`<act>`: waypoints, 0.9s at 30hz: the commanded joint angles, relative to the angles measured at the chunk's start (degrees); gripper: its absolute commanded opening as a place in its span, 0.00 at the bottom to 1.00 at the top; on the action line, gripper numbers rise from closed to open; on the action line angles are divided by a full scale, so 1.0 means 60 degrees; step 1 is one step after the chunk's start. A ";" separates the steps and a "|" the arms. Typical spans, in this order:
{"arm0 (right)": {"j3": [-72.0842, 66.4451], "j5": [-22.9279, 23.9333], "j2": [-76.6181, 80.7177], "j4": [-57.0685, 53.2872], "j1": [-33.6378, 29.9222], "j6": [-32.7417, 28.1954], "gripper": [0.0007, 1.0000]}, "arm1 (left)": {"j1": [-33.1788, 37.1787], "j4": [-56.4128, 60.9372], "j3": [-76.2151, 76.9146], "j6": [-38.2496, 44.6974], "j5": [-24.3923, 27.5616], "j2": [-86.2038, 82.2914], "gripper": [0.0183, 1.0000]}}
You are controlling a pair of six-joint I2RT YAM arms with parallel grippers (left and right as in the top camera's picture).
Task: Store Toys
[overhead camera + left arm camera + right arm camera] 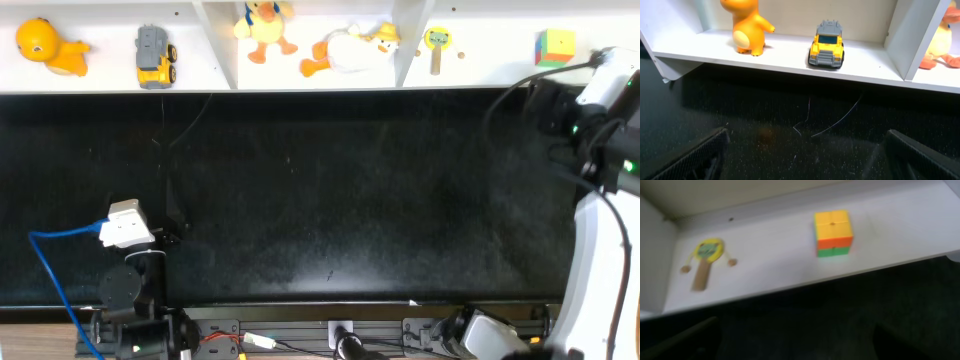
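On shelf (100, 78), frame top: one orange dinosaur figure, two ducks (yellow duck (265, 25), white duck (350, 50)), one truck (155, 55), one rattle (437, 42), one cube (555, 46). Both wide: left fingers (695, 157), right fingers (685, 342).

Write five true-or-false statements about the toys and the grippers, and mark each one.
1. The yellow toy truck and the orange toy figure share one compartment of the white shelf. True.
2. The colour cube lies in the middle compartment. False: it sits in the right one, beside the rattle drum.
3. The left gripper holds the truck. False: it is open and empty.
4. A yellow plush duck and a white plush duck share the middle compartment. True.
5. The right gripper is open. True.
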 commanded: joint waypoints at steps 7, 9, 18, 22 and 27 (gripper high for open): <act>-0.0044 -0.1530 -0.1858 -0.1483 0.0379 -0.0412 1.00 | -0.0058 -0.0007 -0.0033 0.0208 -0.0076 -0.0098 1.00; -0.0044 -0.1497 -0.1872 -0.1683 0.0379 -0.0423 1.00 | -0.0058 -0.0007 -0.0033 0.0208 -0.0076 -0.0098 1.00; -0.0044 -0.1497 -0.1555 -0.1749 0.0372 -0.0423 1.00 | -0.0058 -0.0007 -0.0033 0.0208 -0.0076 -0.0098 1.00; -0.0055 -0.1344 -0.1548 -0.1756 0.0754 -0.0455 1.00 | -0.0058 -0.0007 -0.0033 0.0208 -0.0076 -0.0098 1.00; -0.0058 -0.1348 -0.1829 -0.1752 0.1406 -0.0455 1.00 | -0.0058 -0.0007 -0.0033 0.0208 -0.0076 -0.0098 1.00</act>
